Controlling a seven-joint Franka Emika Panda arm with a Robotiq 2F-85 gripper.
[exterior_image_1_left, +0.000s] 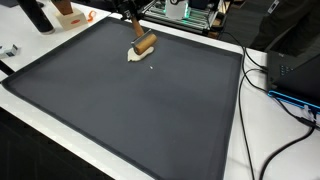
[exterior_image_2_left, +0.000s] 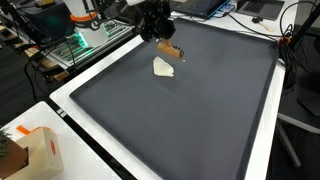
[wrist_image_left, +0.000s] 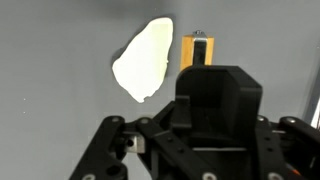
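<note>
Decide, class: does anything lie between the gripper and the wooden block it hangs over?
Nothing visible does. The gripper is right above the wooden block on the dark mat. The white scrap lies beside the block, off to one side, not between them. Whether the fingers already touch the block cannot be told.

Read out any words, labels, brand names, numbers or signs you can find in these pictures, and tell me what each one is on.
No text here can be read.
Cardboard box: an orange mark, too blurred to read.
Wooden block: no lettering shows.
White scrap: plain, with no print.
Dark mat: no markings.
</note>
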